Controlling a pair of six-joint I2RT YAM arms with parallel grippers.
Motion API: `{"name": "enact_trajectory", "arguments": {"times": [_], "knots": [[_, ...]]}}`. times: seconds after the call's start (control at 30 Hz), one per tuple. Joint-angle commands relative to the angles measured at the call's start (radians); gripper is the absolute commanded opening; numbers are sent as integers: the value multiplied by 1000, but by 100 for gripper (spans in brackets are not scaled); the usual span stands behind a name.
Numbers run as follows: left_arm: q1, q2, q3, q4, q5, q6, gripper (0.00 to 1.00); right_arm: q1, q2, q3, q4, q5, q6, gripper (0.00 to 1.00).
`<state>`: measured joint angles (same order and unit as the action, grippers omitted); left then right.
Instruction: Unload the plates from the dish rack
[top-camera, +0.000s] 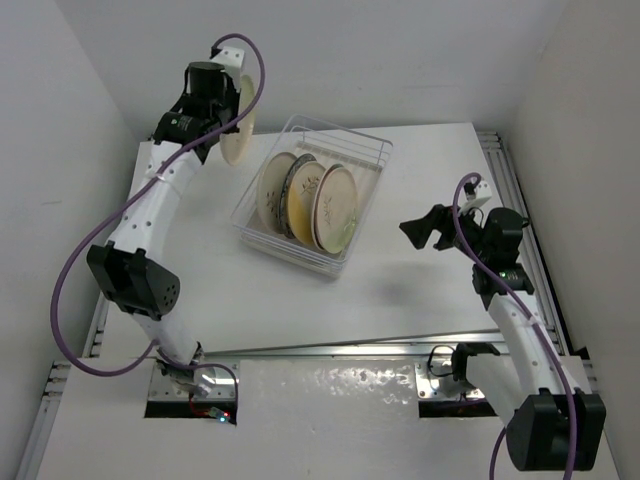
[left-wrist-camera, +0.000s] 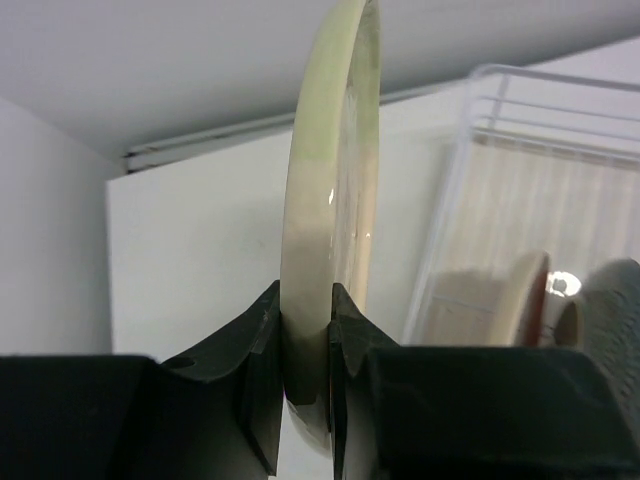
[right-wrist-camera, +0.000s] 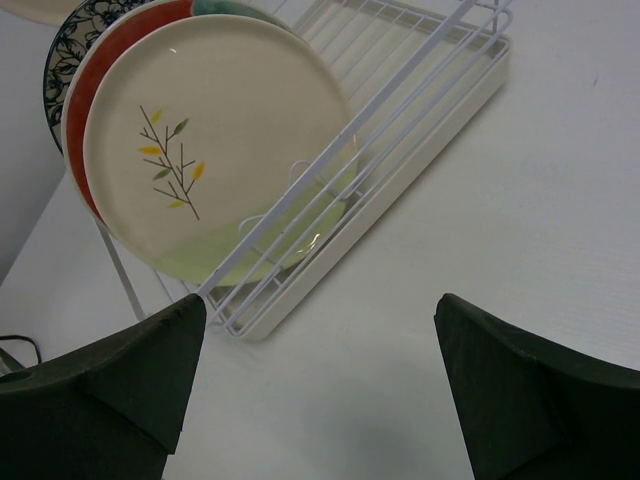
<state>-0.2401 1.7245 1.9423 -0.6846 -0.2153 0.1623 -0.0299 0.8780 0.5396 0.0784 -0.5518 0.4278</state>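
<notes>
This is a robotics lab test cell, not a kitchen. The dish rack (top-camera: 372, 150) and its plates (top-camera: 335, 205) are the only household goods, standing on a bare white table (top-camera: 400, 300). Plain white panels (top-camera: 60, 150) box the table in to the left of the rack, behind it and to its right. Aluminium rail (top-camera: 510, 190) edges the table right of the rack and runs across in front of it. Nearer than the rack, a left arm (top-camera: 150, 212) and a right arm (top-camera: 522, 325) are bolted down, both white and black and trailing purple cables (top-camera: 60, 295). A small circuit board (top-camera: 205, 400) with lit indicator lights sits at the left arm's base.
</notes>
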Motion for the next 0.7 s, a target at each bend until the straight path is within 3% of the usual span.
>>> {"name": "enact_trajectory", "arguments": {"times": [0.0,0.07,0.17,0.4,0.57,0.67], "knots": [[16,-39,75,210,-176,40,0,4,10,33,63,-13,15,94],[41,-22,83,249,-177,33,0,4,19,39,66,-11,23,94],[164,33,86,260,-92,-7,0,5,48,77,49,-7,31,91],[407,275,182,174,353,-208,0,5,87,140,15,-11,38,90],[524,274,-47,408,617,-460,0,5,79,128,55,-25,94,90],[554,293,-144,508,645,-529,0,5,79,120,73,-26,132,89]]}}
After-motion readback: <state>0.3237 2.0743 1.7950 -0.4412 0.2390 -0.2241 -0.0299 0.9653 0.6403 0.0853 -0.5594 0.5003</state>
